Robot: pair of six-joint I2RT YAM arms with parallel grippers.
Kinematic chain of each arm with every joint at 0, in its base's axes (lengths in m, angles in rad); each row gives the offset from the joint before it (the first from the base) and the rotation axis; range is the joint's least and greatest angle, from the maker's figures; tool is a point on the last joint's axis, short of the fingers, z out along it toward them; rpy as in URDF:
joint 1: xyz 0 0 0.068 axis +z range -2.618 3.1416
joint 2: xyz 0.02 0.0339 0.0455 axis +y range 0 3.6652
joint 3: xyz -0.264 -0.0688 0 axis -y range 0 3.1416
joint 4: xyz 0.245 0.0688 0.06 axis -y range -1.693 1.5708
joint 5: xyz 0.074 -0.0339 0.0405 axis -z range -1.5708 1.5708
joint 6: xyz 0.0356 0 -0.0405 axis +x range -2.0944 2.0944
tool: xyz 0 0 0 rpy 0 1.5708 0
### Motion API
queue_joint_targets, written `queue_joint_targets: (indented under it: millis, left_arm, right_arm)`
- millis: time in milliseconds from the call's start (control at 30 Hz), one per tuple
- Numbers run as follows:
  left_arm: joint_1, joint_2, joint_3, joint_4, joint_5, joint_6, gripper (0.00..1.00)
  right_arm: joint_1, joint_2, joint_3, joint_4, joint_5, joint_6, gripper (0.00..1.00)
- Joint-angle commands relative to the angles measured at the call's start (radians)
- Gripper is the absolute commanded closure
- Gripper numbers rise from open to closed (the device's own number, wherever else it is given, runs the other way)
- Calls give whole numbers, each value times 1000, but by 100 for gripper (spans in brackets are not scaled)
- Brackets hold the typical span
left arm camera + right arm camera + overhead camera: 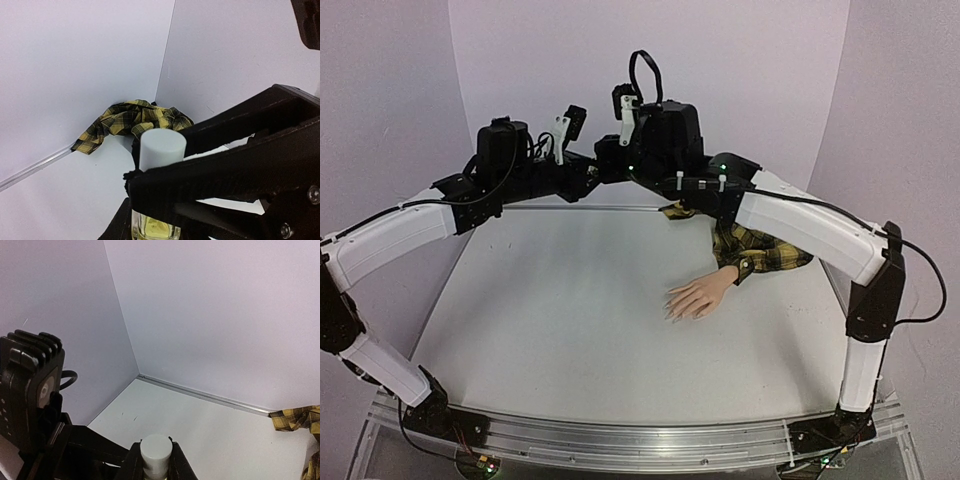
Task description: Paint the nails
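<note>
The skin-coloured mannequin hand (698, 296) lies palm down on the table right of centre. Its nails (672, 308) point left and are too small to make out. Its yellow-and-black plaid sleeve (760, 250) bunches toward the back right. Both arms meet raised at the back centre, well away from the hand. My left gripper (151, 234) is shut on the yellowish glass body of a small bottle (155, 229). My right gripper (156, 460) is shut on the bottle's white cap (156, 448), with its black fingers (210, 175) crossing the cap (161, 148). In the top view the bottle is hidden behind the grippers.
White walls (650, 60) close the back and both sides, with a metal strip (210, 396) along the back edge of the table (570, 320). The sleeve (130, 120) fills the back right corner. The right forearm (810, 230) passes above the sleeve.
</note>
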Motion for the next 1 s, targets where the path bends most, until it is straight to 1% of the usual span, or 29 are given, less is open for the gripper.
queue_joint_targets:
  millis: [0, 167, 267, 333, 467, 533, 667, 700, 767, 867, 967]
  left_arm:
    - [42, -41, 4, 151, -150, -44, 100]
    - [43, -69, -24, 120, -72, -48, 100]
    - [43, -77, -13, 91, 6, -55, 100]
    - [43, -86, -13, 78, 78, -52, 100]
    - [43, -109, -31, 80, 278, -32, 100]
    - [42, -114, -43, 99, 387, -37, 100]
    - [40, -118, -56, 146, 542, -62, 100]
    - [40, -116, -58, 157, 588, -66, 100]
    - [39, -112, -61, 183, 686, -74, 100]
    - [36, -98, -61, 222, 846, -102, 100]
    - [33, -76, -56, 252, 930, -136, 100]
  right_arm:
    - [36, -24, 22, -135, 1, -28, 87]
    - [31, -107, -8, -136, -75, -58, 65]
    - [20, -163, -40, -139, -129, -66, 53]
    - [0, -208, -79, -139, -187, -64, 42]
    - [-67, -282, -158, -137, -370, -71, 22]
    - [-115, -299, -183, -131, -505, -69, 16]
    - [-183, -316, -215, -78, -843, -97, 16]
    - [-196, -311, -211, -64, -961, -101, 17]
    - [-218, -296, -191, -42, -1118, -102, 21]
    - [-227, -262, -141, -36, -1227, -101, 27]
    - [-228, -218, -89, -20, -1330, -88, 34]
